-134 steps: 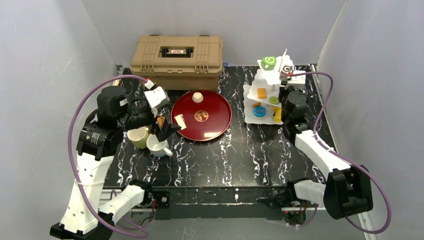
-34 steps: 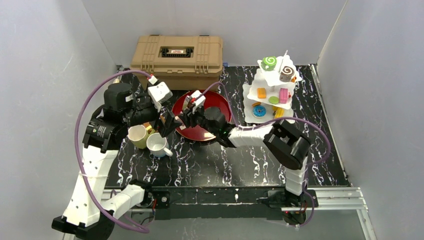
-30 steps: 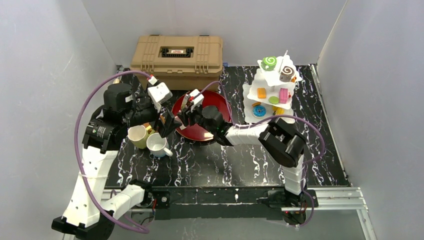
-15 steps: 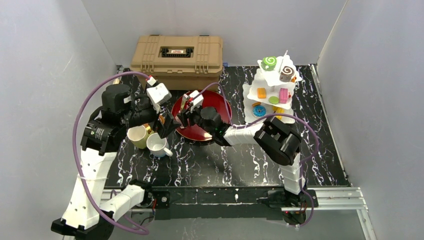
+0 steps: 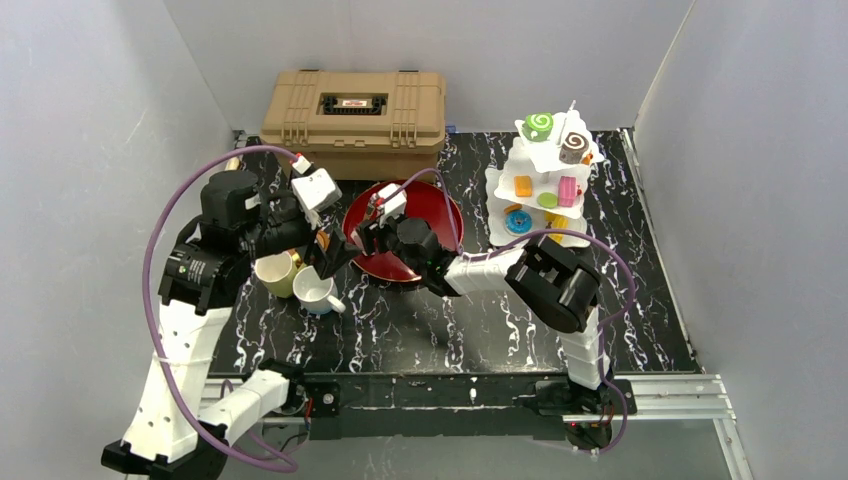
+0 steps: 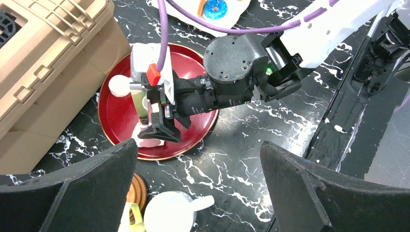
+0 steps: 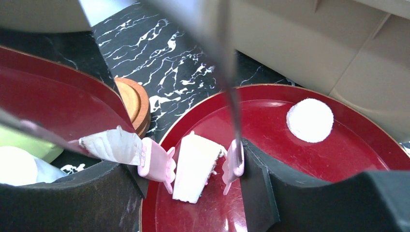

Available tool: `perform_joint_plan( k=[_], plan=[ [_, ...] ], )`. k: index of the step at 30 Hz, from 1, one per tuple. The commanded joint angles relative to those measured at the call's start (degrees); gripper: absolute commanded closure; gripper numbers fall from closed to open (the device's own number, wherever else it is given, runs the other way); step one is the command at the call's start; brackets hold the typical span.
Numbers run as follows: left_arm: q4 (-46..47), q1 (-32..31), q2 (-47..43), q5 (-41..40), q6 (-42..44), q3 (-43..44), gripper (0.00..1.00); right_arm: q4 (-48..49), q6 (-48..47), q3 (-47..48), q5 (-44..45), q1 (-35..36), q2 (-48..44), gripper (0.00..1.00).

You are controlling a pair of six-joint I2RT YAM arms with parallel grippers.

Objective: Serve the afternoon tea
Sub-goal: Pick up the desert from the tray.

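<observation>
Right wrist: right gripper (image 7: 188,162) has eased wider yet clasps tongs (image 7: 231,96); their pink tips have parted astride cake slice (image 7: 196,166), lower centre on tray (image 7: 309,164); slice not yet served; left gripper (image 6: 198,174) wide, empty.

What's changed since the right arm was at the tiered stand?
The right arm swung left from the white tiered stand to the dark red round tray. Its right gripper carries metal tongs, whose pink tips now straddle the white cake slice, still lying on the tray. Unchanged: left gripper open over the pale yellow mug and white mug; tan toolbox.
</observation>
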Motion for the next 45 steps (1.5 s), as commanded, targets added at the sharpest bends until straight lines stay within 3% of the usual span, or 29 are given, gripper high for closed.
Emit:
perform_joint_plan(
  k=[1,19,29,36,45],
  plan=[
    [-1.1,0.0,-1.4,1.7,0.6,1.3,0.03,2.6,-0.3,1.1,3.1,0.2,0.4,0.3],
    [-1.5,0.0,-2.3,2.4,1.2,1.2,0.03,3.8,3.8,2.4,2.3,1.9,4.0,0.32],
    [-1.9,0.0,-2.1,2.2,1.3,1.6,0.03,5.1,-2.2,2.1,-0.1,2.1,1.2,0.6],
    [-1.8,-0.1,-1.4,2.3,1.6,1.8,0.03,0.5,-11.6,-1.5,-0.1,1.7,-7.7,0.64],
    [-1.3,0.0,-0.8,3.0,1.6,1.7,0.03,-10.3,-18.4,-11.6,2.0,-1.5,-29.0,0.65]
  ],
)
